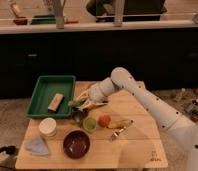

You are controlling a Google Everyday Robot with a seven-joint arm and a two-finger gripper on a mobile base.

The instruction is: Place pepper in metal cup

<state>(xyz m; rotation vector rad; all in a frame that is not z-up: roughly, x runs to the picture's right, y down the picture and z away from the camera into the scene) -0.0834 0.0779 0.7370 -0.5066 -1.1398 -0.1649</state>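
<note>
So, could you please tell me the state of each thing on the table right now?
end effector: shut on the pepper, just above the metal cup
small green pepper: held, not yet in the cup
small dark grey metal cup: upright, no pepper inside
light green cup: upright
white cup: upright
dark round bowl: upright
green plastic tray: flat, holding a brown block

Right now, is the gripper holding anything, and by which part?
The gripper holds the pepper, close to the metal cup. The jaws appear shut on the end nearer the wrist; the other end sticks out free.
</note>
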